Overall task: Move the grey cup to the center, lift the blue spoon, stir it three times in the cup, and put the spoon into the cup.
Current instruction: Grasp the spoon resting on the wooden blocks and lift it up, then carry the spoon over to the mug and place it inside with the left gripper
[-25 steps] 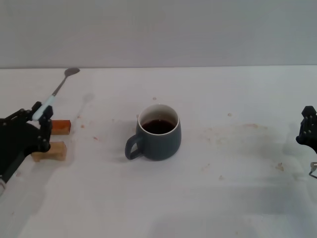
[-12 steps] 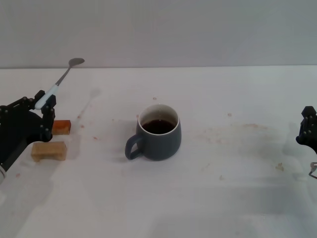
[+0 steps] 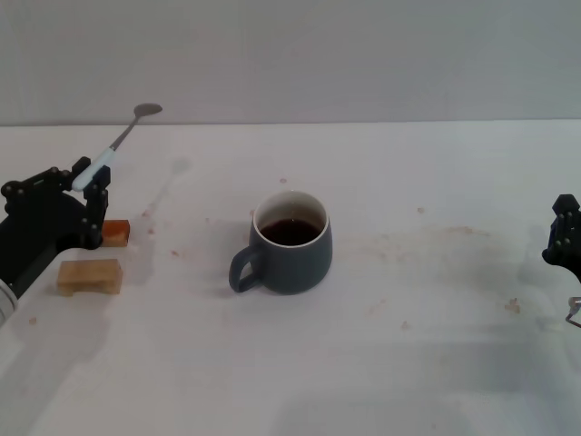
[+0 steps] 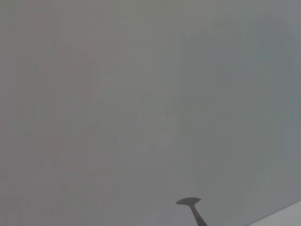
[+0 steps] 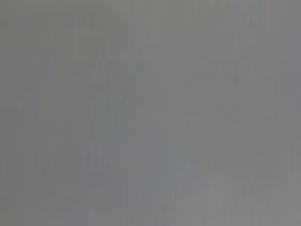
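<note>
The grey cup stands at the middle of the white table, its handle toward the left front, dark liquid inside. My left gripper at the left is shut on the blue spoon by its pale blue handle. It holds the spoon in the air, tilted, with the metal bowl up and away from me. The spoon's bowl also shows in the left wrist view against the grey wall. My right gripper is parked at the right edge, far from the cup. The right wrist view shows only grey wall.
Two small wooden blocks lie at the left by my left gripper: an orange-brown one and a pale tan one. Faint stains dot the table right of the cup. A grey wall stands behind the table.
My left gripper has risen and moved a little right and away from me with the spoon, uncovering more of the tan block. The cup and the right arm have not moved.
</note>
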Robot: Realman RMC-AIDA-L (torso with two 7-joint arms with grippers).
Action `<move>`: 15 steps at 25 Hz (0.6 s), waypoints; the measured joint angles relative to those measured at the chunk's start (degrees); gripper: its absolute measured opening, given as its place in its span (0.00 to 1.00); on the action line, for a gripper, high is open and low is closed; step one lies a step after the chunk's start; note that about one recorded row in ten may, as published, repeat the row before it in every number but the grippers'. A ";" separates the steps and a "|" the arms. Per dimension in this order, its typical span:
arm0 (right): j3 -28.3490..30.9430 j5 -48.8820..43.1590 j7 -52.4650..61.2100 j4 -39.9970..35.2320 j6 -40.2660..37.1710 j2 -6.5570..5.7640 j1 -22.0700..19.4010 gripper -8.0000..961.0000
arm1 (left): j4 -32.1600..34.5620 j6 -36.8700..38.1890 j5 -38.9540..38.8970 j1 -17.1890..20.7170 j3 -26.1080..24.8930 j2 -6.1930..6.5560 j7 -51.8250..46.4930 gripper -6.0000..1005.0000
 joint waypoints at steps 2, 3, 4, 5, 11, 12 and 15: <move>0.00 0.00 0.01 0.00 0.00 0.00 0.00 0.01 | -1.03 -0.85 0.07 0.15 -0.44 0.15 0.00 0.18; 0.00 0.00 0.01 0.00 0.00 0.00 0.00 0.01 | -1.46 -1.20 0.07 0.19 -0.63 0.20 0.00 0.18; 0.00 0.00 0.02 0.00 0.00 0.00 0.00 0.01 | -2.26 -2.01 0.16 0.30 -0.88 0.29 0.00 0.18; 0.00 0.00 0.02 0.00 0.00 0.00 0.00 0.01 | -3.89 -3.93 0.67 0.50 -1.42 0.47 0.00 0.18; 0.00 0.00 0.05 -0.01 0.00 0.00 0.00 0.01 | -8.68 -11.69 3.55 1.11 -3.34 0.43 0.00 0.18; 0.00 0.00 0.05 -0.03 0.01 0.00 0.00 0.01 | -9.18 -12.70 3.79 1.14 -3.49 0.41 0.00 0.18; 0.00 0.00 0.06 -0.15 0.01 0.00 0.00 0.01 | -10.69 -14.74 3.84 1.14 -3.54 0.51 -0.01 0.18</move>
